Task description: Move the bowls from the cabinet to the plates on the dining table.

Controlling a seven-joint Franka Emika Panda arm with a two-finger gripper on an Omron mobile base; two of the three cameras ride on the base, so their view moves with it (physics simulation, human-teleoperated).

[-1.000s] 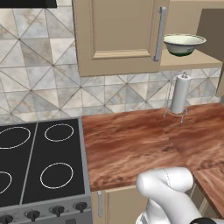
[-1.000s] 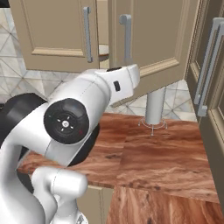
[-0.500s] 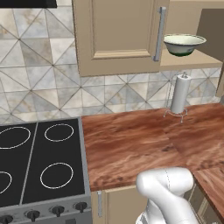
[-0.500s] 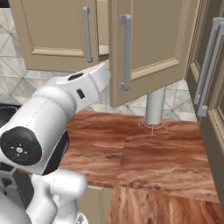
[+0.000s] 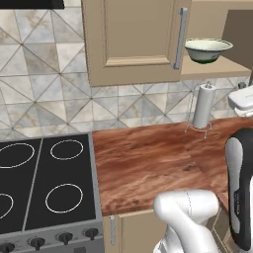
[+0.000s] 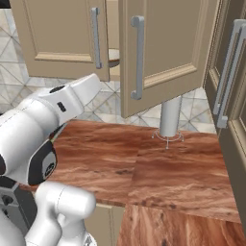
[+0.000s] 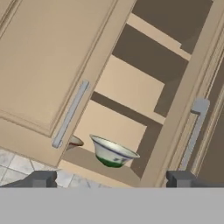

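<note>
The small, deep, pale green-white ceramic bowl [image 7: 112,152] stands upright on the lower shelf of the open tan-beige wooden wall cabinet [image 7: 131,83], near the front edge of that shelf. From the claw [image 7: 111,179] it lies straight ahead and slightly above, centred between the two dark fingertips [image 7: 41,178] in the hand view, with clear air between bowl and claw. The jaws stand spread about as wide as they go and hold nothing. Being round, the bowl has no long axis to line up with; in my judgement the coming reach turns on catching its rim, so height relative to the shelf edge matters more than any turn of the wrist.

Just left of the bowl, in that hand view, a sliver of a second round thing [image 7: 75,141] peeks from behind the closed door's long silver bar handle [image 7: 70,113]; it is too hidden to name surely. To the bowl's right hangs the open cabinet door [image 6: 163,53]. Below the shelf, a white paper-towel roll on a wire stand [image 5: 203,106] sits on the glossy reddish-brown wooden counter [image 5: 148,163]. No labels or writing can be read anywhere.
</note>
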